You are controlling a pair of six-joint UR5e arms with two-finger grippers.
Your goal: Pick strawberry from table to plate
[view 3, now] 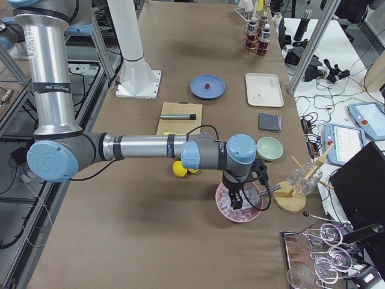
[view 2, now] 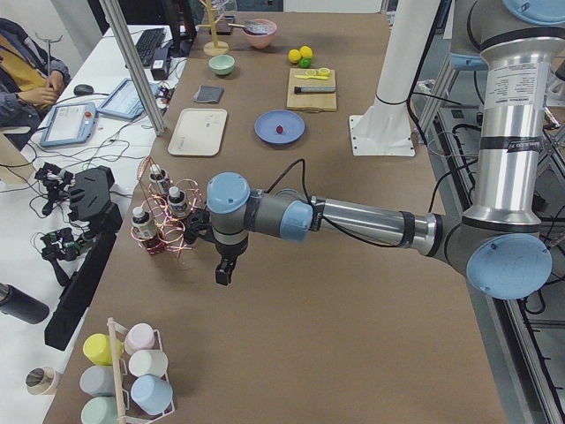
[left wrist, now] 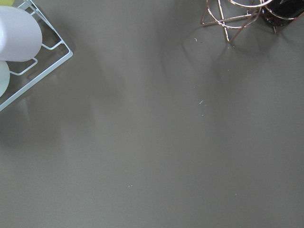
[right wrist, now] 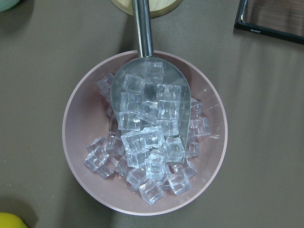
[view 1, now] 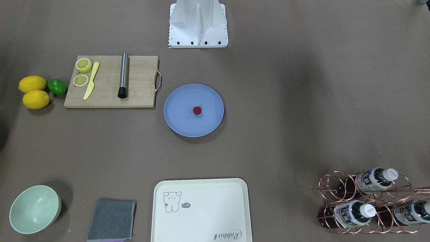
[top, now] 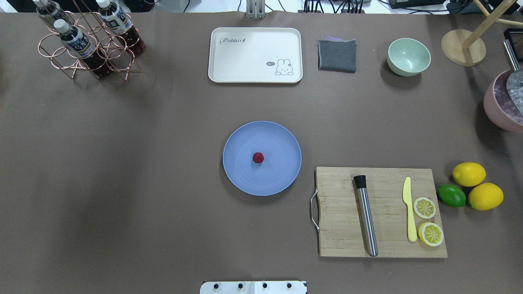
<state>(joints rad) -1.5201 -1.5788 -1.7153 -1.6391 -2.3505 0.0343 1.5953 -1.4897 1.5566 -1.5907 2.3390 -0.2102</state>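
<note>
While strawberry (top: 258, 157) sits centred on plate (top: 245, 179), left gripper (view 2: 224, 269) at 9 o'clock, right gripper (view 3: 236, 202) at 3 (finger states cannot be told), a low sweep could dislodge it.

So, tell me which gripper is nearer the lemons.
Right. The right gripper hangs over the ice bowl beside the lemons; the left gripper is at the opposite end, by the bottle rack.

The strawberry (top: 258, 157) lies on the plate (top: 282, 175), mid-table (top: 143, 163).
</note>
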